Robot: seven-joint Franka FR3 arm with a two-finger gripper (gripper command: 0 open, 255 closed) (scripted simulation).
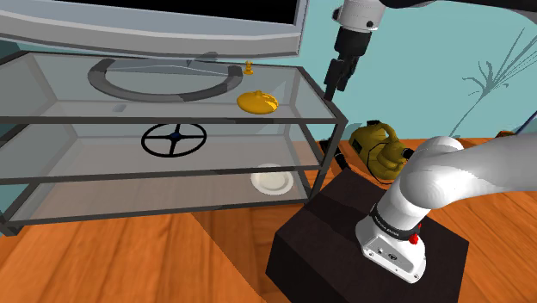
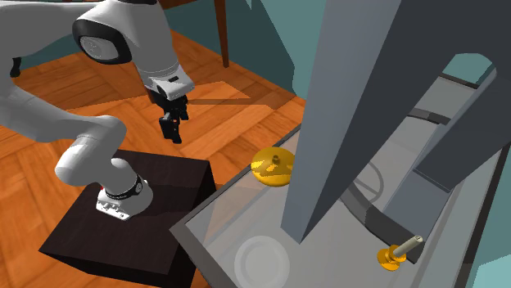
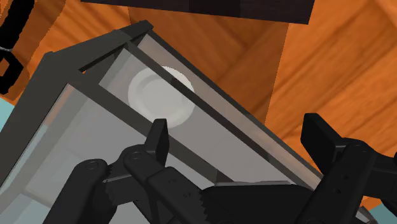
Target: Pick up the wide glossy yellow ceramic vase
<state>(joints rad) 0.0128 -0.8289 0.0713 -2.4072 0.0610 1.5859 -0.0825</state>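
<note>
Starting at my fingers (image 3: 320, 137) (image 1: 335, 79): they stand apart, released, with nothing between them. They hang point-down beside the glass shelf unit (image 1: 320, 103), just off its end corner nearest the robot's box and higher than its top pane. Under that corner, seen through the panes, a white plate (image 3: 160, 95) lies on the unit's bottom shelf.

The yellow vase (image 1: 257, 102) (image 2: 273, 166) stands on the unit's top pane. It is inward from that corner along the unit's length, and nearer the front edge than the back edge. It is well apart from my fingers and lower than they are.

Orientation of the vase: it is low and broad, like a shallow dish, with a short neck upright at its middle. Its wide axis lies flat on the pane; its short axis is vertical.

Judgement for the coming move: travel from the corner inward over the top pane until the neck sits between my fingers, then descend. The body looks too wide to span, so the neck or the rim is the likely hold.

Farther in, near the unit's back edge, a small yellow piece (image 1: 249, 67) stands apart from the vase. Beyond it, a grey ring-shaped base (image 1: 163, 77) rests on the same pane.
</note>
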